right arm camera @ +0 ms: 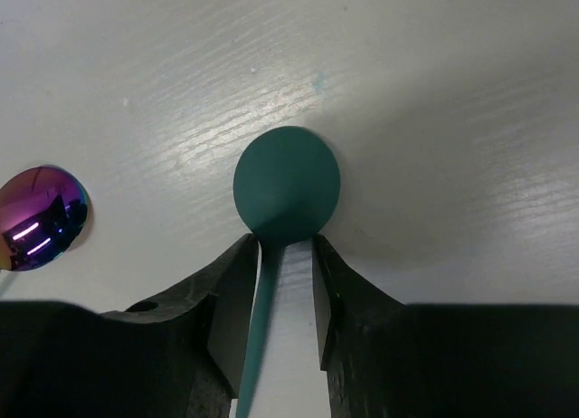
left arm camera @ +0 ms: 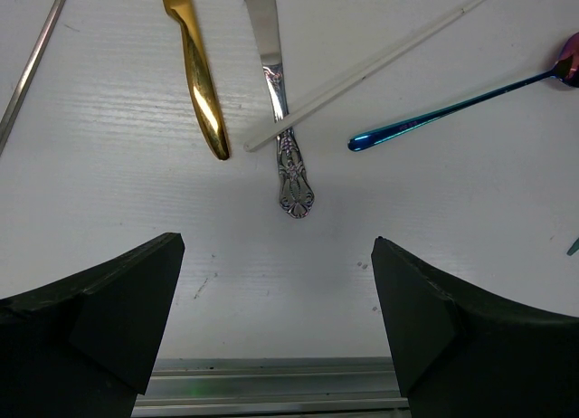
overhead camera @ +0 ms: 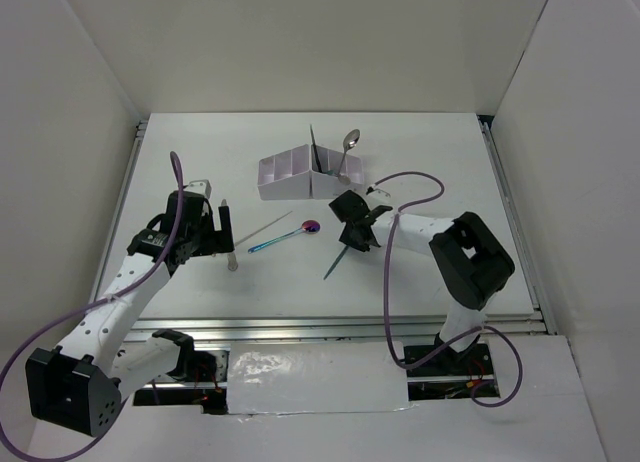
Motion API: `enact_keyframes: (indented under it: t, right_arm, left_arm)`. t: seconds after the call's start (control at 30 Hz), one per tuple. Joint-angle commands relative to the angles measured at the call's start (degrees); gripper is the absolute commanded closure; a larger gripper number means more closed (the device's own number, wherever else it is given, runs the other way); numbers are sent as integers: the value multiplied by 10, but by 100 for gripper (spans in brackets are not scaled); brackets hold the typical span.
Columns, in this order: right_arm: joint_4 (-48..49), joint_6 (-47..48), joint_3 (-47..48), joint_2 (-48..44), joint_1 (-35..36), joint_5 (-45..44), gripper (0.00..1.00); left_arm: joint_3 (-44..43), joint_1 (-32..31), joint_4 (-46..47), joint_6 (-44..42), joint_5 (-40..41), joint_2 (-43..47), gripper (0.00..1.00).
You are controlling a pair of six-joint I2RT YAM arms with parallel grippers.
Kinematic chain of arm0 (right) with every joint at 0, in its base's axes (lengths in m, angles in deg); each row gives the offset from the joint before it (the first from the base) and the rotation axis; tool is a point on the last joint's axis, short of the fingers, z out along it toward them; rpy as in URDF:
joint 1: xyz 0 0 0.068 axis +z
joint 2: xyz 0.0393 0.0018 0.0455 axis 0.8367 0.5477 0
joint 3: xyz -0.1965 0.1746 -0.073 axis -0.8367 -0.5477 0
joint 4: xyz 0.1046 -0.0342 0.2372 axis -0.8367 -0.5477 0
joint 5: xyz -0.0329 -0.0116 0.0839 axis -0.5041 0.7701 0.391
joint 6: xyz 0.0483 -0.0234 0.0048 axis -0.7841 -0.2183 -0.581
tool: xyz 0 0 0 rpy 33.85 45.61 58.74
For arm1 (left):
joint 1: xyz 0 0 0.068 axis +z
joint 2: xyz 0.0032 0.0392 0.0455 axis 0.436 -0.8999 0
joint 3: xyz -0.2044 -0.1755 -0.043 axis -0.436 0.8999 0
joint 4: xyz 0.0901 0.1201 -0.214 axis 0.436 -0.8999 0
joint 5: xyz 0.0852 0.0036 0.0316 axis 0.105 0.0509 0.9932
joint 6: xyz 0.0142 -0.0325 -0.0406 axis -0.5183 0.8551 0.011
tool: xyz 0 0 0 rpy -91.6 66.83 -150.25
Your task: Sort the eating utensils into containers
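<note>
Nearest the arms, on the left of the table (overhead camera: 430,182), the left gripper (left arm camera: 276,260) is held wide open with nothing in it. Just past its fingers, a gold-handled piece (left arm camera: 201,83) and a silver knife (left arm camera: 288,156) are laid side by side, handle ends toward the gripper. The knife is crossed by a thin pale stick (left arm camera: 380,61). An iridescent spoon (left arm camera: 434,119) is parked a bit to the right of those.

Over on the right, the teal spoon (right arm camera: 287,183) is laid flat on the table. Its neck is straddled by the right gripper (right arm camera: 286,264). A sliver of table can be seen beside the handle, so it isn't clamped.

Farther back, a silver spoon (overhead camera: 350,140) and a black knife (overhead camera: 313,147) are stood up in the right end of the white box (overhead camera: 290,177).
</note>
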State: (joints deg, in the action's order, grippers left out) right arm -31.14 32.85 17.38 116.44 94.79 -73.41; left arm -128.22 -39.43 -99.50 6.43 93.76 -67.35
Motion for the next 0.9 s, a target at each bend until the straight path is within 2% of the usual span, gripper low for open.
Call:
enact_keyframes:
  t: [0.0, 0.1, 0.2, 0.33, 0.53, 0.67, 0.77, 0.87]
  right_arm:
    - [-12, -25, 10, 14, 4, -29, 66]
    - [-8, -27, 6, 9, 4, -33, 78]
    - [-5, -26, -2, -3, 4, -38, 86]
    - [-5, -18, -14, -48, 4, -53, 100]
    - [-45, 18, -2, -124, 1, -115, 100]
    - [-26, 88, 25, -210, -18, -163, 100]
    - [64, 177, 48, -243, -37, -202, 100]
    - [174, 261, 89, -222, -56, -216, 100]
  left_arm:
    - [-9, 2, 10, 7, 1, 8, 1]
    - [-9, 3, 9, 7, 0, 7, 1]
    - [-9, 3, 8, 7, 0, 9, 1]
    - [-9, 2, 9, 8, 0, 9, 1]
    - [-8, 3, 8, 10, 1, 13, 1]
    - [-8, 2, 7, 10, 1, 14, 1]
    - [-8, 3, 9, 10, 1, 15, 1]
    - [-7, 3, 7, 11, 4, 19, 1]
